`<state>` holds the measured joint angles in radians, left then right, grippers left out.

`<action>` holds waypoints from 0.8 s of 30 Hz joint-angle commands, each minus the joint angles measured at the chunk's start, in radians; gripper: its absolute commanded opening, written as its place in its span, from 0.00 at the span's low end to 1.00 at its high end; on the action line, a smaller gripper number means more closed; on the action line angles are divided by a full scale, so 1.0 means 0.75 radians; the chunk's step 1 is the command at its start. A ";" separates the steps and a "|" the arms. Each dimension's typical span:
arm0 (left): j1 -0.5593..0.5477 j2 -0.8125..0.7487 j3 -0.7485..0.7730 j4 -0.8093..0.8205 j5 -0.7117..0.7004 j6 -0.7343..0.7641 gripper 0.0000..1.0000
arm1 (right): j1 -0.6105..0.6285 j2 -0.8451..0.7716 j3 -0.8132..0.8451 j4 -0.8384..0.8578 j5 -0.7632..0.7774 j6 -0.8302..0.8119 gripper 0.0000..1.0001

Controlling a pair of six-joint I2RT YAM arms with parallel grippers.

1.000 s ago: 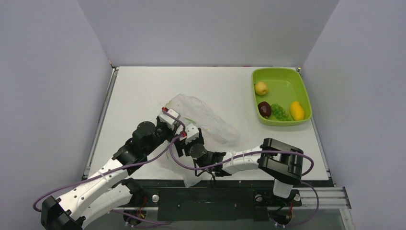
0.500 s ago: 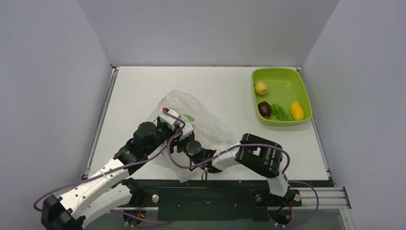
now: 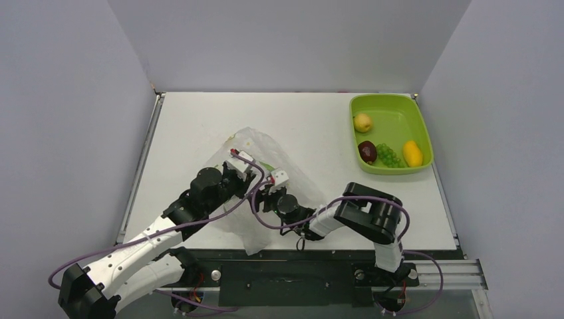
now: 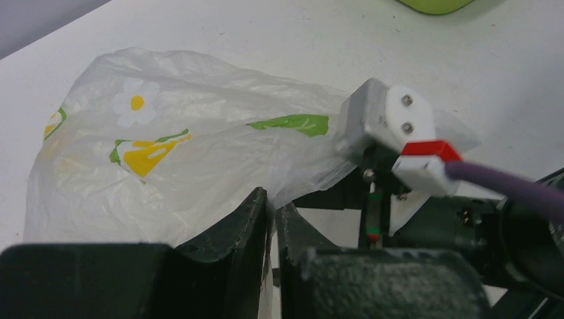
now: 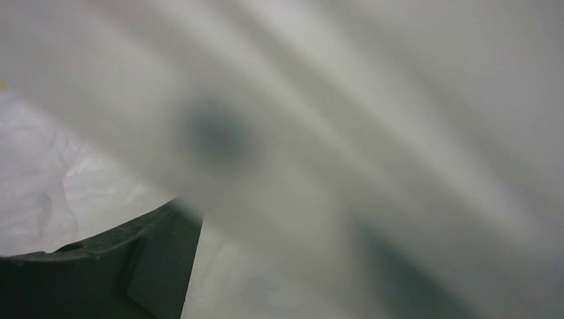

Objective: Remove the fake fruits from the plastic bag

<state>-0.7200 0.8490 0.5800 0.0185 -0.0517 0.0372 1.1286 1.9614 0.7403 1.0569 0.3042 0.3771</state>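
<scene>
The plastic bag (image 3: pixel 261 154), clear film with flower prints, lies crumpled at the table's near middle. It also fills much of the left wrist view (image 4: pixel 166 153). My left gripper (image 3: pixel 245 174) (image 4: pixel 273 203) is shut on a fold of the bag's film. My right gripper (image 3: pixel 262 194) reaches into the bag beside it. In the right wrist view film covers the lens; one finger (image 5: pixel 106 266) shows at lower left, well off centre, so the jaws stand apart. No fruit shows in the bag. Four fake fruits lie in the tray: yellow (image 3: pixel 362 122), dark red (image 3: pixel 367 150), green (image 3: pixel 388 156), yellow-orange (image 3: pixel 412 153).
The lime-green tray (image 3: pixel 399 109) stands at the back right of the table. The right arm's elbow (image 3: pixel 370 212) lies low over the near right of the table. The right wrist's white camera block (image 4: pixel 389 123) sits close beside my left jaws. Grey walls enclose three sides.
The right wrist pushed left under the bag, then shifted back right. The left gripper moved slightly right with the film, and the bag's near side has spread out wider.
</scene>
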 commanded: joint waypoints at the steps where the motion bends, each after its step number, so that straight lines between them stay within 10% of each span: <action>1: -0.012 0.002 0.106 -0.073 -0.004 -0.028 0.18 | -0.040 -0.233 -0.139 0.057 0.004 0.066 0.72; 5: -0.012 -0.036 0.128 -0.148 -0.022 -0.037 0.36 | -0.054 -0.255 -0.167 0.060 -0.024 0.081 0.72; 19: -0.008 -0.344 0.527 -0.840 -0.316 -0.536 0.48 | -0.067 -0.215 -0.078 0.002 -0.077 0.163 0.71; 24: 0.003 -0.270 0.609 -1.044 -0.783 -0.786 0.48 | -0.084 -0.207 -0.052 -0.036 -0.124 0.170 0.71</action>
<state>-0.7250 0.5705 0.9810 -0.5953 -0.3641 -0.3771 1.0824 1.7966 0.6613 1.0149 0.2523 0.4786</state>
